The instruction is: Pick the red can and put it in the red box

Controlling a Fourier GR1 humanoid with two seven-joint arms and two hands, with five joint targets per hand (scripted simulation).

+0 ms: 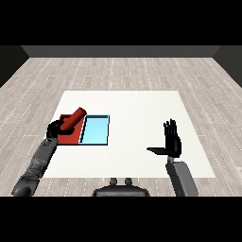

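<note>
Head view: left hand (pixel 56 127) is grasping the red can (pixel 74 118), tilted, over the red tray (pixel 71 138). Right hand (pixel 172 140) is hovering with fingers (pixel 169 126) released.

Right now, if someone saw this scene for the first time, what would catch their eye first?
Most striking is the red can, tilted in the left hand, which curls round it above the red tray at the table's left side. Right beside that tray lies the light blue tray. Over on the right, the right hand is raised with fingers straight and thumb out, holding nothing.
</note>
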